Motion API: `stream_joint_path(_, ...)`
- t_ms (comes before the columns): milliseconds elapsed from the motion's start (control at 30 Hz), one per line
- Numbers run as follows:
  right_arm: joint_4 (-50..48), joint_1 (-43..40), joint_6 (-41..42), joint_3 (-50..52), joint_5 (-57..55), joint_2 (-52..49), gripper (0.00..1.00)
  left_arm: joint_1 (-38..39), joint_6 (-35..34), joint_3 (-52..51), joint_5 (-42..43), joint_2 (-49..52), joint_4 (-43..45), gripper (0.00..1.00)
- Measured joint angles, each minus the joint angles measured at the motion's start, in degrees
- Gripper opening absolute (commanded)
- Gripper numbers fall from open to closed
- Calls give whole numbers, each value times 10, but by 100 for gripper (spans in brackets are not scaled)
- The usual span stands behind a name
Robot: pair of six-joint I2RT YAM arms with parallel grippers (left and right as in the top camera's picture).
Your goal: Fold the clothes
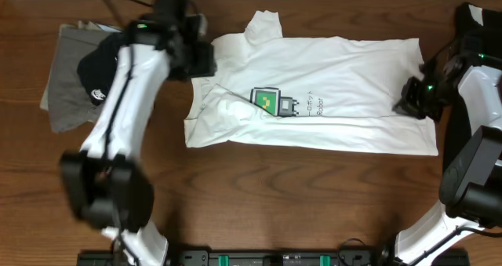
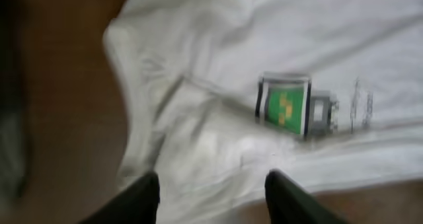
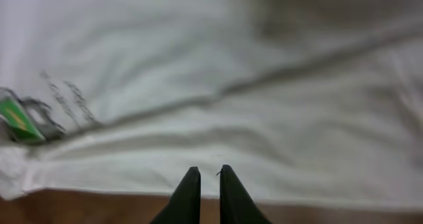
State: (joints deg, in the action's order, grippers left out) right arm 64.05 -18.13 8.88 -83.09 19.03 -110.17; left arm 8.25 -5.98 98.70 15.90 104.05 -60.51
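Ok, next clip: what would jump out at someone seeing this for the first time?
A white T-shirt lies spread across the middle of the wooden table, a green pixel-robot print left of its centre. The left gripper hangs open over its left end; the right gripper is nearly shut at its right edge. Grey and black garments are piled at the table's left.

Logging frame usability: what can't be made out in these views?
Overhead: left end effector motion-blurred; contact with the white T-shirt unclear.
Overhead: black garment partly hidden by left arm.
Right wrist: right end effector nearly closed; pinched cloth unconfirmed, view blurred.
Wrist views: shirt lettering blurred.
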Motion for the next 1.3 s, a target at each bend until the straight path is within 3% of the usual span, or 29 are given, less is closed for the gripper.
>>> stream_joint_path(133,21,0,-9,0,-19,1,14,2,-2,-9,-15,-14,-73,54)
stream_joint_path(333,20,0,-38,0,-20,33,18,2,-14,-131,-26,6,-54,55)
stream_joint_path(400,20,0,-43,0,-20,57,22,2,-16,-177,-28,9,-27,55)
stream_joint_path(533,33,0,-49,0,-22,107,51,2,-18,-247,-31,11,48,58)
stream_joint_path(733,51,0,-55,2,-24,124,54,2,-18,-311,-78,11,116,58)
stream_joint_path(1000,19,0,-32,31,-44,124,53,2,-23,-334,-108,33,166,10)
stream_joint_path(1100,-7,0,-16,49,-61,124,51,2,-20,-334,-112,40,158,6)
stream_joint_path(1233,-55,0,9,94,-82,124,57,2,-20,-334,-113,40,153,6)
stream_joint_path(1267,-75,0,14,115,-89,124,70,2,-20,-334,-113,40,152,6)
stream_joint_path(1300,-82,0,21,126,-95,124,74,2,-20,-334,-113,40,151,6)
